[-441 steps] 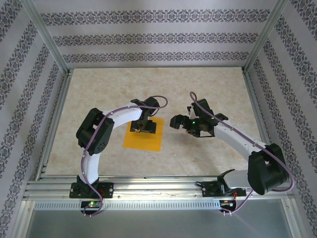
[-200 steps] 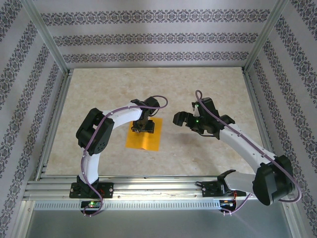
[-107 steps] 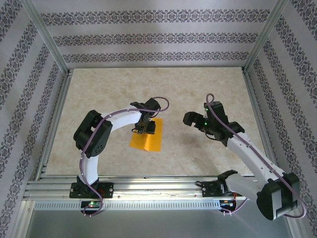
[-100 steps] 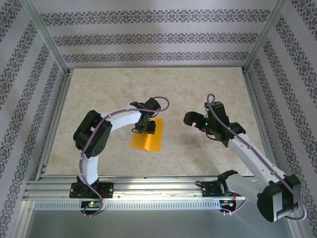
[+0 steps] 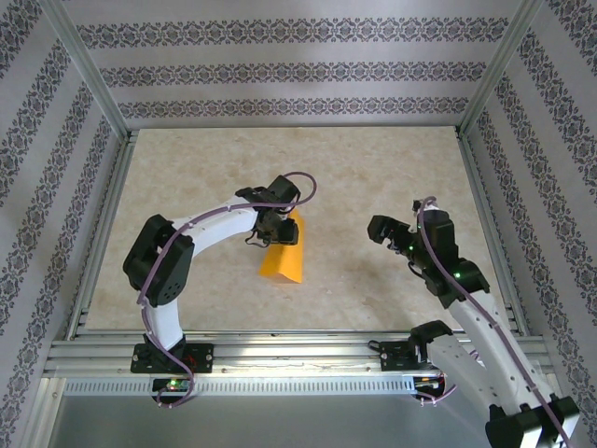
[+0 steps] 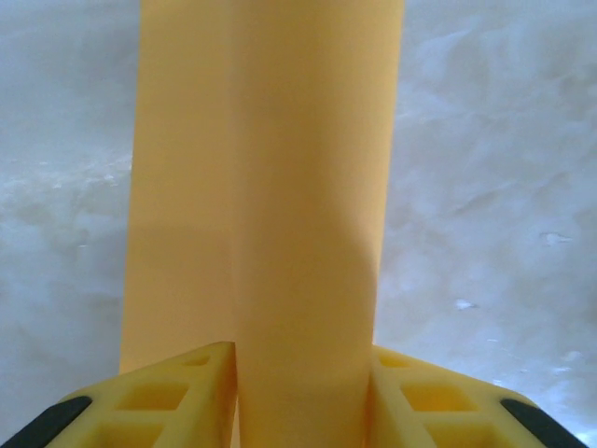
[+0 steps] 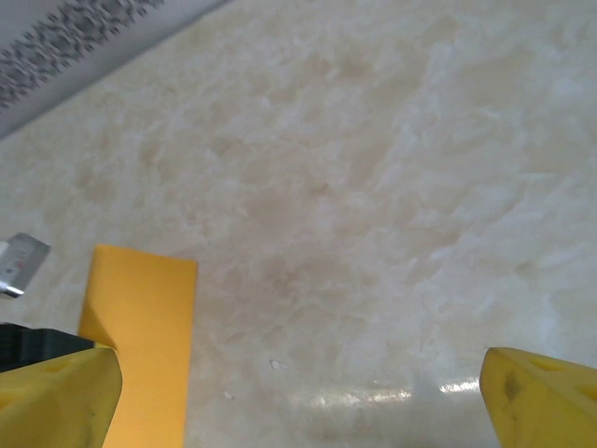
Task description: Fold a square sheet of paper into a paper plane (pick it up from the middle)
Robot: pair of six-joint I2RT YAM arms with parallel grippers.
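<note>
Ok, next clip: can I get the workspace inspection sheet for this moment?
Surface: beige marbled tabletop, slightly glossy.
Job's things: square sheet of paper bowed into a ridge, pinched at its middle; no plane shape yet.
Clutter: nothing seen.
Grippers: left gripper shut on the sheet; right gripper open, empty, off to the sheet's right.
Cables: a purple cable along each arm, clear of the paper.
Surroundings: patterned walls, aluminium frame.
</note>
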